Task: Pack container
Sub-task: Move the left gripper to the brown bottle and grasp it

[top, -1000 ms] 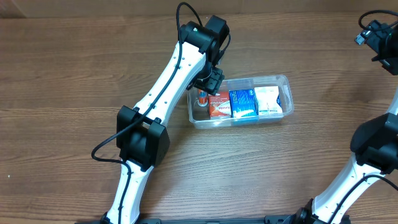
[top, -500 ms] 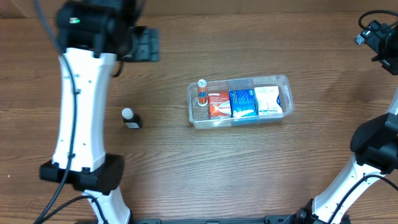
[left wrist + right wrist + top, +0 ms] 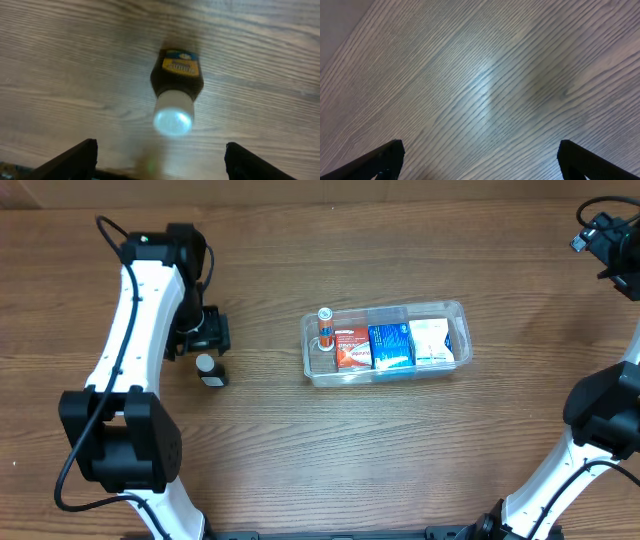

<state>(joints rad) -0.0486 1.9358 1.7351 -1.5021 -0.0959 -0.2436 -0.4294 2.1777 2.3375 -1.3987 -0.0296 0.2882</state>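
Note:
The clear plastic container lies at the table's middle. It holds an orange tube with a whitish top, a red box, a blue box and a white box. A small dark bottle with a white cap stands on the table to its left; it also shows in the left wrist view. My left gripper hangs open and empty just above and behind the bottle, its fingertips wide apart. My right gripper is open and empty at the far right edge, over bare wood.
The table is brown wood grain. The left arm reaches from the front left up to the bottle. The right arm stands along the right edge.
My left arm swung from the container to the far left, then came down and back toward the dark bottle. The tube stays in the container. The right arm has not moved.

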